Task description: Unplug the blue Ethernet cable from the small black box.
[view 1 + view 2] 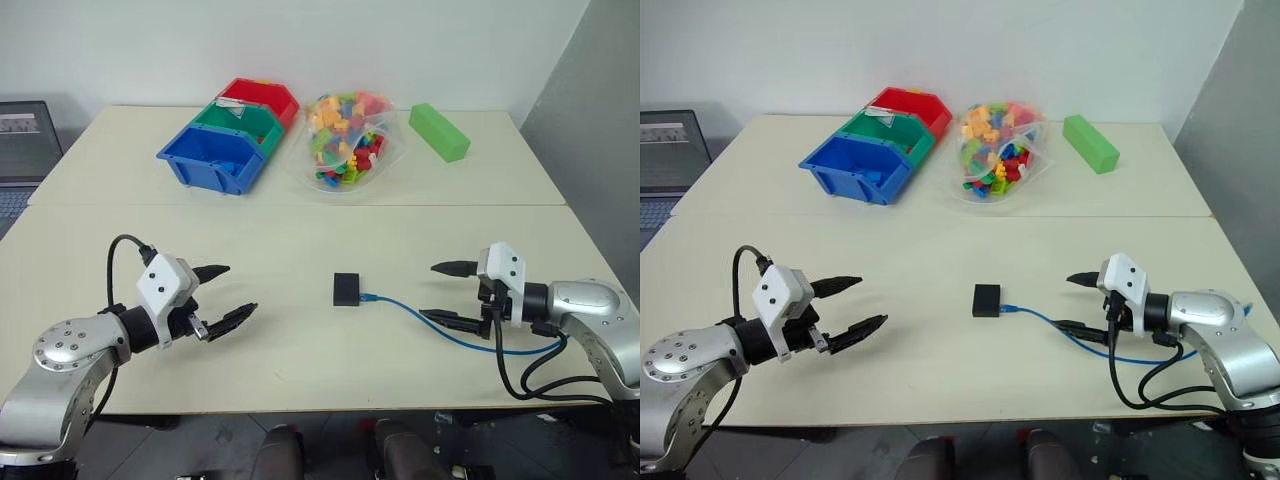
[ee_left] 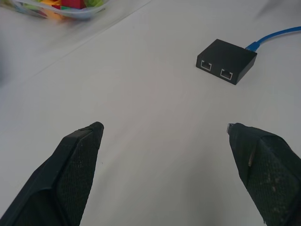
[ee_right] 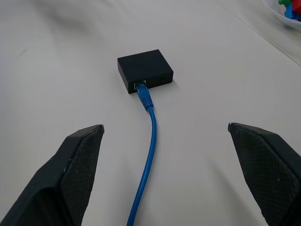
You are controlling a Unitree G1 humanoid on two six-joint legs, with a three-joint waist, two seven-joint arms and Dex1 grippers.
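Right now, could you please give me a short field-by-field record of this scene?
small black box: flat on the table, between the grippers
blue Ethernet cable: plugged into the box's side facing the right gripper
box's other side: two empty ports
left gripper: open, apart from the box
right gripper: open, above the cable
far side: blue bin, bag of bricks, green block

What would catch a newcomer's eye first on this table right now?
Mid-table, the small black box with the blue Ethernet cable still plugged into its right side. The open left gripper and open right gripper flank it, touching nothing. At the far edge sit the blue bin, a bag of colourful bricks and a green block.
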